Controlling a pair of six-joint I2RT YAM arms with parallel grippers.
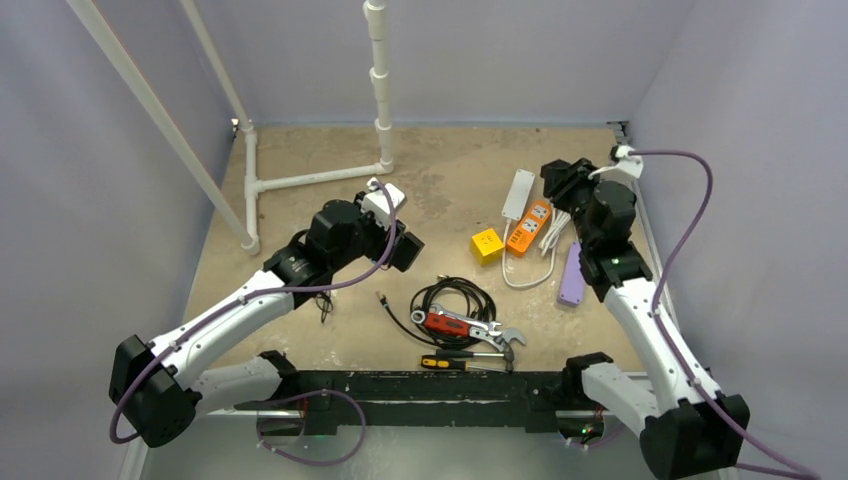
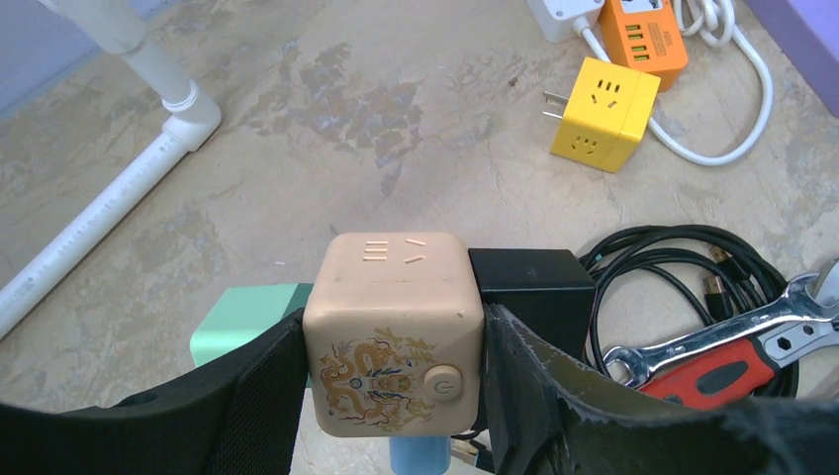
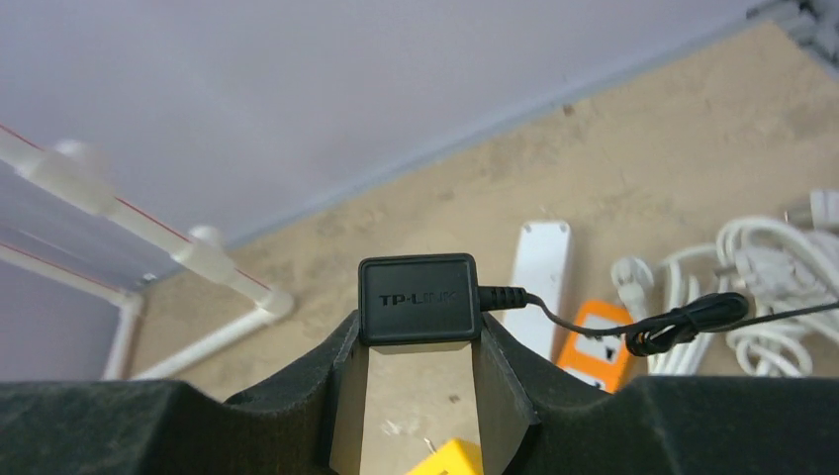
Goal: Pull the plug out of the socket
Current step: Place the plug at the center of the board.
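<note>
My left gripper (image 2: 394, 346) is shut on a beige cube socket (image 2: 394, 332) with a dragon print and a round button, and holds it above the table. A black plug (image 2: 529, 287) sits on the cube's right side, a mint-green one (image 2: 247, 317) on its left, and a blue one (image 2: 420, 457) underneath. In the top view this gripper (image 1: 398, 243) is left of centre. My right gripper (image 3: 418, 336) is shut on a black TP-LINK adapter (image 3: 418, 297) with a thin black cable, held in the air at the far right (image 1: 560, 180), well apart from the cube.
A yellow cube socket (image 1: 487, 244), an orange power strip (image 1: 528, 227), a white strip (image 1: 518, 193) and a purple strip (image 1: 571, 275) lie on the right. A black cable coil (image 1: 455, 297), a red-handled wrench (image 1: 465, 325) and a screwdriver (image 1: 450, 362) lie near. A white pipe frame (image 1: 300, 180) stands at the back left.
</note>
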